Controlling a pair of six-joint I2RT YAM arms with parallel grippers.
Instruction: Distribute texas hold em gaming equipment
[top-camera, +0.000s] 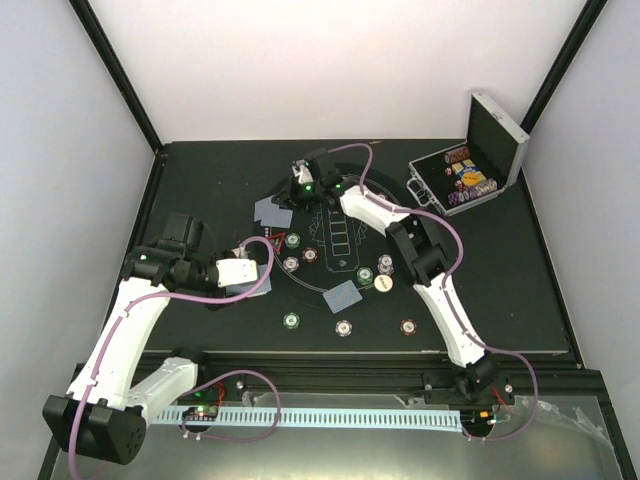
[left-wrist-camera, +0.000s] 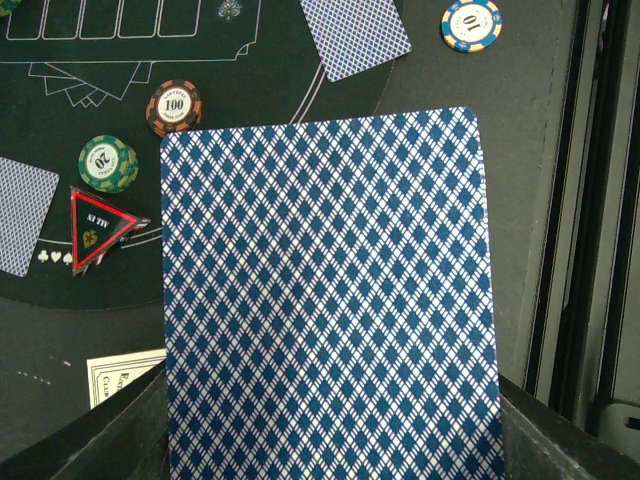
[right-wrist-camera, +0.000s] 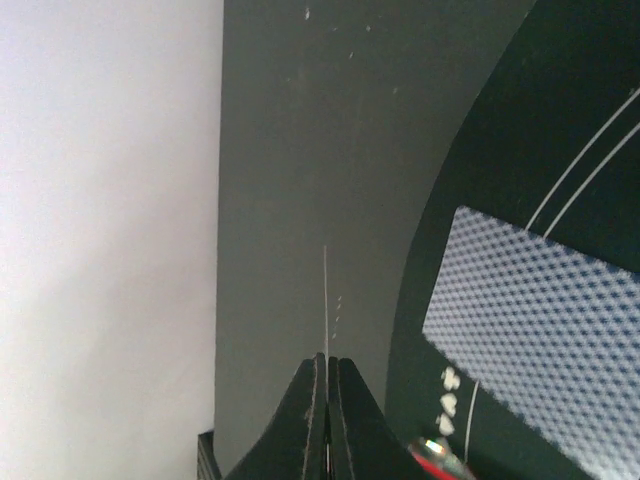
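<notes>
A blue diamond-backed playing card (left-wrist-camera: 330, 300) fills the left wrist view, with my left gripper (top-camera: 250, 272) shut on it above the mat's left rim; its fingers are hidden behind the card. My right gripper (right-wrist-camera: 327, 358) is at the mat's far left edge, shut on a playing card seen edge-on (right-wrist-camera: 325, 300) as a thin line. Dealt cards lie face down (top-camera: 272, 212) (top-camera: 343, 296). A red triangle marker (left-wrist-camera: 98, 228), a green chip (left-wrist-camera: 108, 163) and a red-brown chip (left-wrist-camera: 174, 106) lie on the mat. More chips (top-camera: 290, 321) dot its near edge.
The round black mat (top-camera: 330, 225) with white outlines covers the table's middle. An open silver case (top-camera: 470, 170) with chips stands at the back right. A white printed paper (left-wrist-camera: 125, 375) lies off the mat below my left gripper. White walls close in on three sides.
</notes>
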